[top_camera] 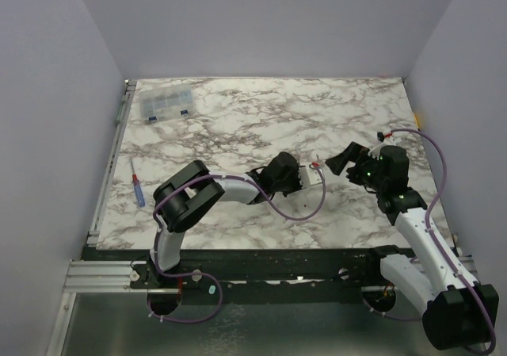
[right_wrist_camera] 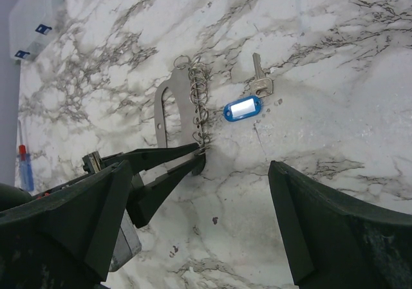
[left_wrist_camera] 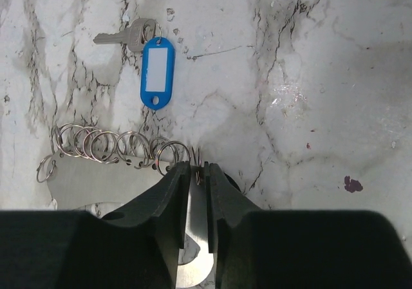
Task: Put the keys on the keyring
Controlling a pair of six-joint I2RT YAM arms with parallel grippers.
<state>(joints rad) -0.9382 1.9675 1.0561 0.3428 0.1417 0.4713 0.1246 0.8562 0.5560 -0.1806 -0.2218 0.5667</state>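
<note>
Screwdriver [top_camera: 138, 190] left edge, clear box [top_camera: 166, 103] behind it, ring-lined plate [left_wrist_camera: 96, 178] beside key [left_wrist_camera: 120, 37]

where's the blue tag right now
The blue tag lies upper left in the left wrist view, on the marble table, overlapping the key, just above the row of split rings.

We find bare bench [right_wrist_camera: 347, 64] beside the key [right_wrist_camera: 259, 80] and blue tag [right_wrist_camera: 242, 109] toward the right hand [top_camera: 339, 159]. The ring-lined plate [left_wrist_camera: 96, 179] and left hand [left_wrist_camera: 198, 168] block the opposite side.
</note>
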